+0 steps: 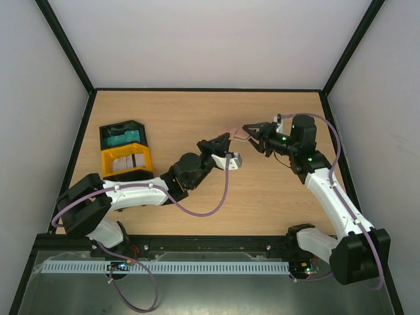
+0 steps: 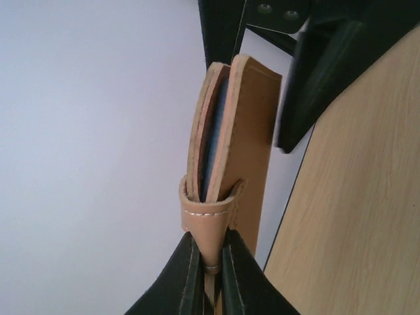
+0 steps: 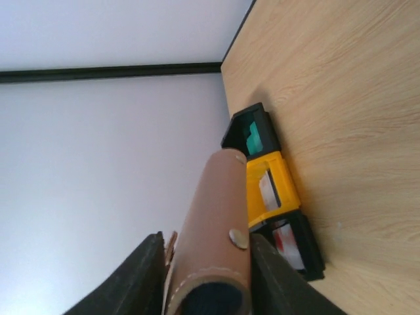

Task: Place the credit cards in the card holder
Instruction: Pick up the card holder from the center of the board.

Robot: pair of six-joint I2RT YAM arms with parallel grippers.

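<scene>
The brown card holder (image 1: 237, 135) hangs in the air over the table's middle, between both grippers. My left gripper (image 1: 226, 143) is shut on its strap end; in the left wrist view the card holder (image 2: 239, 131) stands up from the gripper (image 2: 210, 262) with a blue card (image 2: 213, 131) edge-on inside it. My right gripper (image 1: 253, 132) is closing on the curled flap of the card holder (image 3: 213, 216), a finger on each side. Credit cards lie in the trays: a teal one (image 3: 253, 134), a pale one (image 3: 266, 187), a red-and-white one (image 3: 283, 237).
A black tray (image 1: 121, 136) and a yellow tray (image 1: 126, 162) stand at the table's left side; another black tray (image 3: 298, 249) next to them shows in the right wrist view. Black frame rails and white walls bound the table.
</scene>
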